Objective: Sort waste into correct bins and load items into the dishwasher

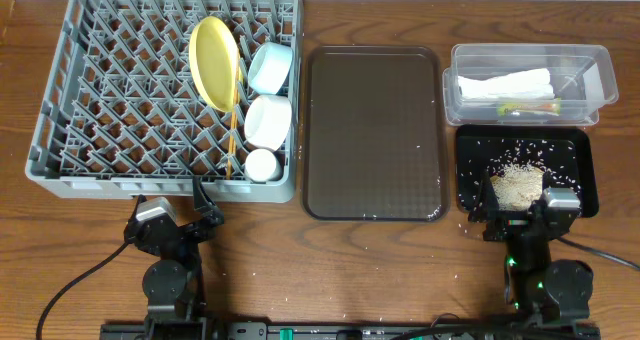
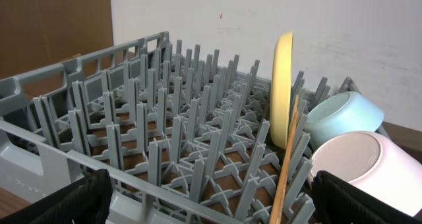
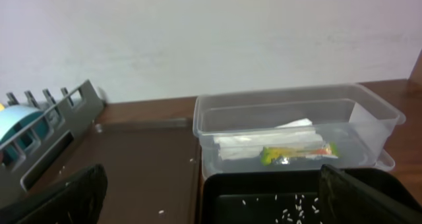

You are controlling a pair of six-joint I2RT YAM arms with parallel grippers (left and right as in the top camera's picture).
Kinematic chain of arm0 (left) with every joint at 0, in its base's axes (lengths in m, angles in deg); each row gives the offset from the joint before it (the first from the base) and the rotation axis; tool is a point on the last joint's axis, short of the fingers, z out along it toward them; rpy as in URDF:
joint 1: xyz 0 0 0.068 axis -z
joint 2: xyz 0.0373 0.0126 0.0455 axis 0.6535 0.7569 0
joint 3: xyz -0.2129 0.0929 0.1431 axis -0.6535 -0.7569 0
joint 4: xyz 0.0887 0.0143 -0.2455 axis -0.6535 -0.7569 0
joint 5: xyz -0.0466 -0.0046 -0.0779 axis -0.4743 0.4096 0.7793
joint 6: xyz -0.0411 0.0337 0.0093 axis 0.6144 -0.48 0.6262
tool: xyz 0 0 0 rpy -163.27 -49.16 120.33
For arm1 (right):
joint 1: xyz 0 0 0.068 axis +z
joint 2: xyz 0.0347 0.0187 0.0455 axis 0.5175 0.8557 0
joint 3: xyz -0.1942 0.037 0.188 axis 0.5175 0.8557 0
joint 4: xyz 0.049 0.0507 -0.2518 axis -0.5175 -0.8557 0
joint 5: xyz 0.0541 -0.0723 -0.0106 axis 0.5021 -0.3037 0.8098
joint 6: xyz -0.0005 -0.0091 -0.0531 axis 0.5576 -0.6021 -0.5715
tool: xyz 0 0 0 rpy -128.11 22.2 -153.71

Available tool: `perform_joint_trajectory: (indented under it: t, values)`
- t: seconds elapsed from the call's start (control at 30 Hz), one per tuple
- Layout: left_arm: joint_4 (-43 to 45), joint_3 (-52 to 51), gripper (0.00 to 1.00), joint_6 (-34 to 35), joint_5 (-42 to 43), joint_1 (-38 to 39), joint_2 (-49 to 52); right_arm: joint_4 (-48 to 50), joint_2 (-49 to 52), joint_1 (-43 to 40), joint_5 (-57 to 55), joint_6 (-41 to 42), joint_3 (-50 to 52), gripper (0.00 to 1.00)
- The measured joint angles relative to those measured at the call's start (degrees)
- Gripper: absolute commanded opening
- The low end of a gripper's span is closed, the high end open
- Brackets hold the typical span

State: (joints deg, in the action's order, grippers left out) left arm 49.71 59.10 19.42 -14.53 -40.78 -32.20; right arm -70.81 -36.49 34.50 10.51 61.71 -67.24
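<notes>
The grey dishwasher rack holds an upright yellow plate, a light-blue bowl, a white bowl, a white cup and chopsticks. My left gripper stands open just in front of the rack's near wall, nothing between its fingers. The clear tub contains the white napkin and the green-and-yellow wrapper. Rice scraps lie piled in the black tray. At that tray's near edge my right gripper is open and holds nothing.
A large brown serving tray lies between the rack and the two bins, with a few stray grains on it. Loose grains are also scattered on the wooden table near the front.
</notes>
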Motion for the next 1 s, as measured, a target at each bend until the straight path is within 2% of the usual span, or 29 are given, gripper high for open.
perform_joint_trajectory:
  t: [0.23,0.77,1.0]
  values:
    - [-0.02,0.00,0.97,0.02,0.00,0.00,0.00,0.57,-7.61,0.00,0.00,0.00,1.73,0.99]
    - [-0.02,0.00,0.97,0.02,0.00,0.00,0.00,9.92,-8.26,0.57,-0.02,-0.09,6.84,0.99]
    - [-0.02,0.00,0.98,0.02,0.02,0.00,0.00,17.03,-8.26,0.57,-0.02,-1.42,10.29,0.99]
